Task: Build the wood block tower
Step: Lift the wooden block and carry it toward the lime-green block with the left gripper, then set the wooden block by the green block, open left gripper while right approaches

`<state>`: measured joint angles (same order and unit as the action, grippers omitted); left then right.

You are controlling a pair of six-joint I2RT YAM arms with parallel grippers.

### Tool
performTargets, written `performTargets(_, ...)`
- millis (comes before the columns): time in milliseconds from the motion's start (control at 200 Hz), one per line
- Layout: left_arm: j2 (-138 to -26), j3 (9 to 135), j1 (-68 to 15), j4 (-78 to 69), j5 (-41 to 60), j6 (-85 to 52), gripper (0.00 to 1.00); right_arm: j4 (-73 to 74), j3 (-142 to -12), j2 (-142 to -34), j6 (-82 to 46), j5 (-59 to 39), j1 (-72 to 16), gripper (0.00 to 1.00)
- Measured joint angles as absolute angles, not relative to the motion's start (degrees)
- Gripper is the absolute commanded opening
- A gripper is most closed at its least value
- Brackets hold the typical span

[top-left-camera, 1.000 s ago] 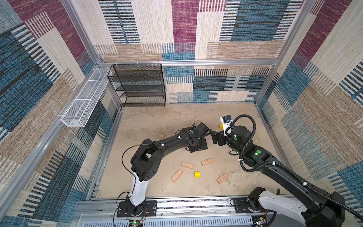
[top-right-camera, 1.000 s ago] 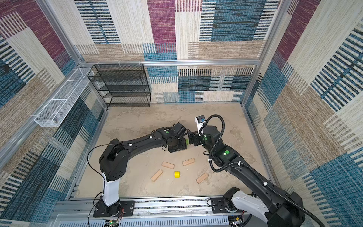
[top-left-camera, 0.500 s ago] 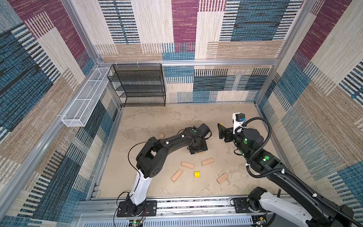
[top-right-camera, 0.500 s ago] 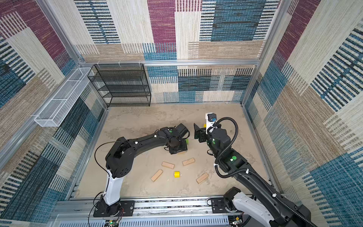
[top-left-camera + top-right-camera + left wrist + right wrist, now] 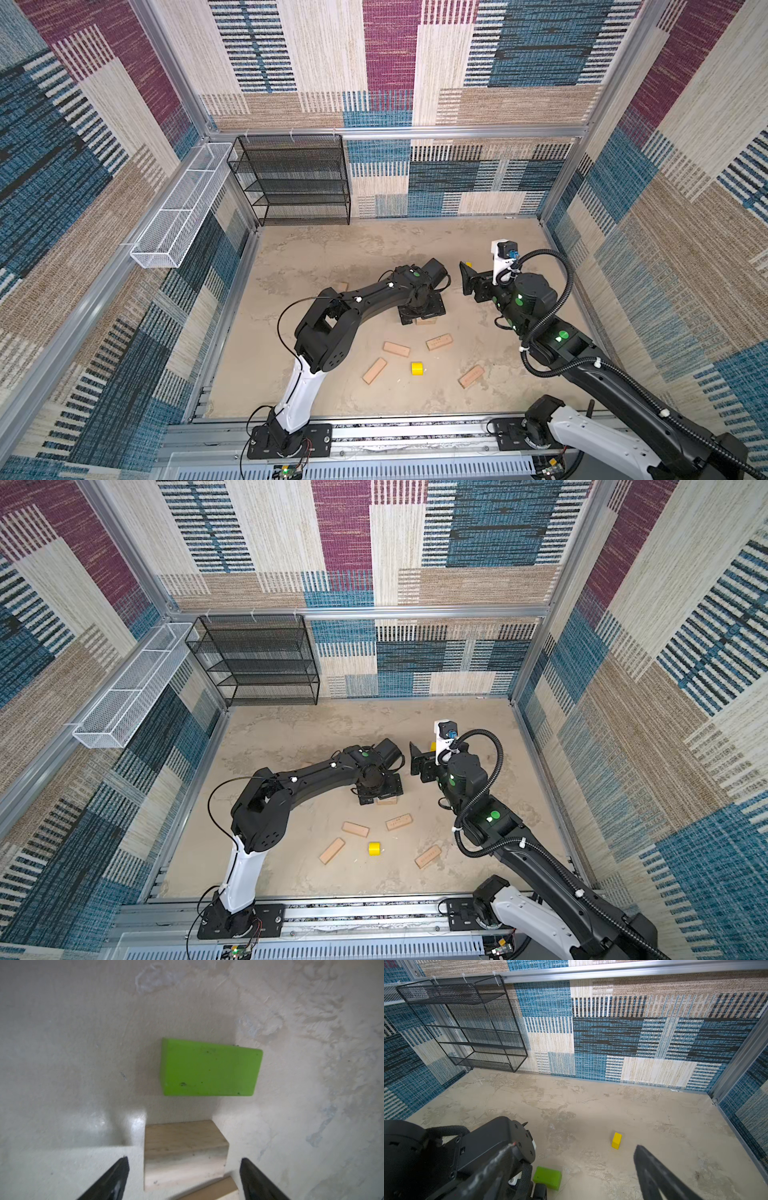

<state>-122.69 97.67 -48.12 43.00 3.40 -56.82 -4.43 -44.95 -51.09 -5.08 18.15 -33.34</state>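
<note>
Tan block (image 5: 185, 1142), pale-grained, sits near lime-green brick (image 5: 209, 1068) inside spread left tool (image 5: 184, 1159); right tool (image 5: 574, 1146) spread.

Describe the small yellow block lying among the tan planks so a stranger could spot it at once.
Start at the metal rail that runs along the bottom of both top views. Just beyond it, four tan planks lie scattered flat, and the yellow block sits among them. It is the only coloured piece in that group; the other yellow piece stands alone, farther back.
</note>
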Motion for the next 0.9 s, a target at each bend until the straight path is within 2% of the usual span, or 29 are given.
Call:
performTargets(205, -119.26, 97.91, -48.12, 44.16, 3.27, -56.34, 0.9, -6.81, -48.29, -53.78, -7.33, 17.98, -33.3, 0.93)
performTargets(446, -106.48, 93.67, -46.81, 44.71, -3.14, -50.26, 0.9, -13.45, -54.52, -56.77, -14.09, 17.93, -33.32, 0.87)
performTargets(636, -95.29, 88.05, -44.05, 44.07, -10.31, -39.16, 0.89, -17.54, -57.17, -61.54, -19.44, 16.01, -33.39, 0.84)
performTargets(897, -82.08, 75.31, -43.35, 42.39, -10.35, -24.64, 0.88, -23.31, -61.49, -75.55, -25.63, 13.02, -39.0, 0.86)
